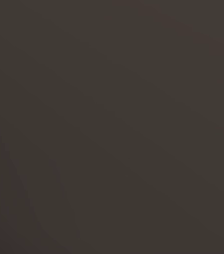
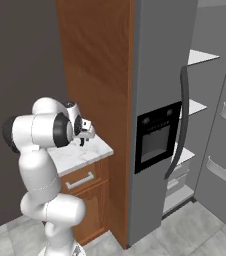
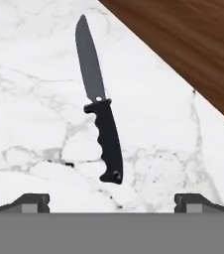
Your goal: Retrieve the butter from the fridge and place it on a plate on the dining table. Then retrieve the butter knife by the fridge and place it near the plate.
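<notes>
The butter knife (image 3: 101,109) lies flat on a small white marble counter (image 2: 92,150). It has a black grooved handle and a dark blade that points away from the hand. My gripper (image 3: 112,201) hangs just above it, open, with the fingertips (image 3: 32,202) wide apart on either side of the handle's end and nothing between them. In the right base view the gripper (image 2: 85,134) hovers low over that counter, left of the grey fridge (image 2: 155,75). The butter, the plate and the dining table are out of view.
A tall brown wood panel (image 2: 97,65) rises between the counter and the fridge, close to the knife. The fridge's right side stands open, showing white shelves (image 2: 201,57). A dark grey wall (image 2: 20,50) backs the counter. Below is a wooden drawer (image 2: 82,181).
</notes>
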Robot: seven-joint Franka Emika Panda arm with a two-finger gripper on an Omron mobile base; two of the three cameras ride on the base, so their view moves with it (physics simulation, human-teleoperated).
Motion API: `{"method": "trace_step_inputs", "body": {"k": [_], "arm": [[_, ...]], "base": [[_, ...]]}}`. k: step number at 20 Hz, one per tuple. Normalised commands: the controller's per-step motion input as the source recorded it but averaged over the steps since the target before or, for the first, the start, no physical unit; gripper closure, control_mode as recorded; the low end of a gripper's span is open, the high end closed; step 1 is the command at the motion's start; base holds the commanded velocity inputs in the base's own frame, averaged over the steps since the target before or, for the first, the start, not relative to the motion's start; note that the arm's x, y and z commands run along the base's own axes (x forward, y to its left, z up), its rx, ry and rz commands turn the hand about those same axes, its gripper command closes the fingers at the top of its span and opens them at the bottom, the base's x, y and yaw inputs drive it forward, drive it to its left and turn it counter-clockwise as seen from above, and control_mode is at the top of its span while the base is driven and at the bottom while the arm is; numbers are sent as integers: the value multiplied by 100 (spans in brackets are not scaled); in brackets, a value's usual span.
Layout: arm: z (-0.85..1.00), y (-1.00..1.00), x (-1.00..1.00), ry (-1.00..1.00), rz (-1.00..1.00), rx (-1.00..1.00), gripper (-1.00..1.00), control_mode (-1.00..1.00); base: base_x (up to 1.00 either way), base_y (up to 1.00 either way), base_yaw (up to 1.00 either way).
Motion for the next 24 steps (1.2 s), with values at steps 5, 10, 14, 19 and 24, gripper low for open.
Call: {"method": "trace_step_inputs", "body": {"k": [5,10,14,19,24], "arm": [[-18,0,28,0,0,-1,-100,-100],[-16,0,22,0,0,0,-100,-100],[-22,0,8,0,0,0,-100,-100],[-31,0,1,0,0,3,-100,-100],[-33,0,0,0,0,3,-100,-100]], "base": [[0,0,0],[0,0,0],[0,0,0],[0,0,0],[0,0,0]]}}
